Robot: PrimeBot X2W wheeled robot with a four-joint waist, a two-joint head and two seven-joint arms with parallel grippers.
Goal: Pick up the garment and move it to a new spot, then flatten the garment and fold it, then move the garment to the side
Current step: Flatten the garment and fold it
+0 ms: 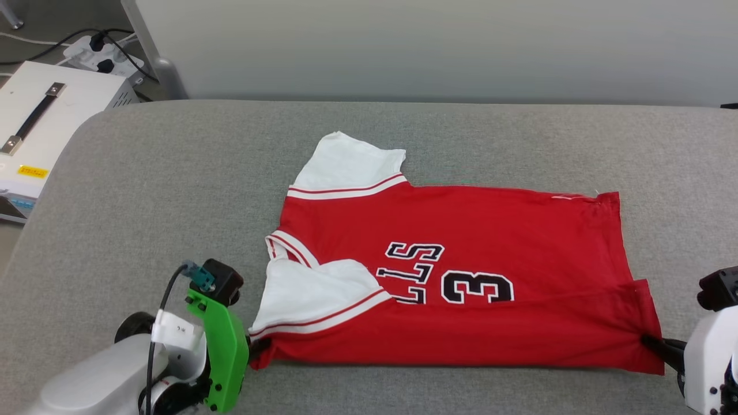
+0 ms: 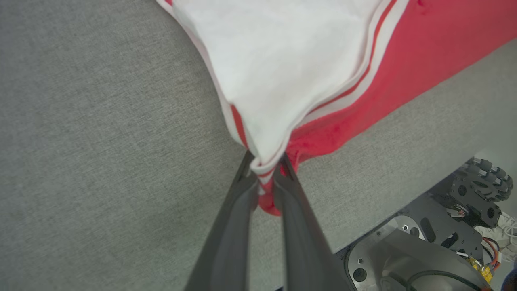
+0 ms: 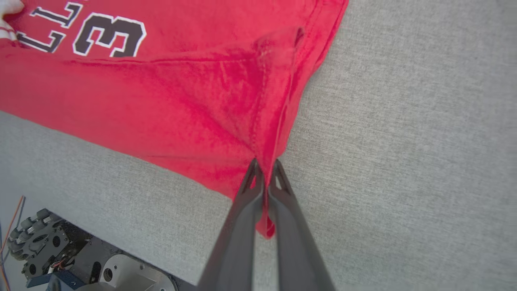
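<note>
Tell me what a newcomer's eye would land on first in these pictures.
First comes the red jersey with white sleeves, spread across the middle of the gray padded surface, its near edge folded over the black lettering. Next, the left fingers pinch its near corner at the sleeve end, and the right fingers pinch the near corner at the hem end.

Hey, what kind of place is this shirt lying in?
Probably a robotics lab or test room, not a home: a grey fabric-covered worktable, a white equipment box with a carry handle beside it, and a power strip with plugged cables on the floor.
</note>
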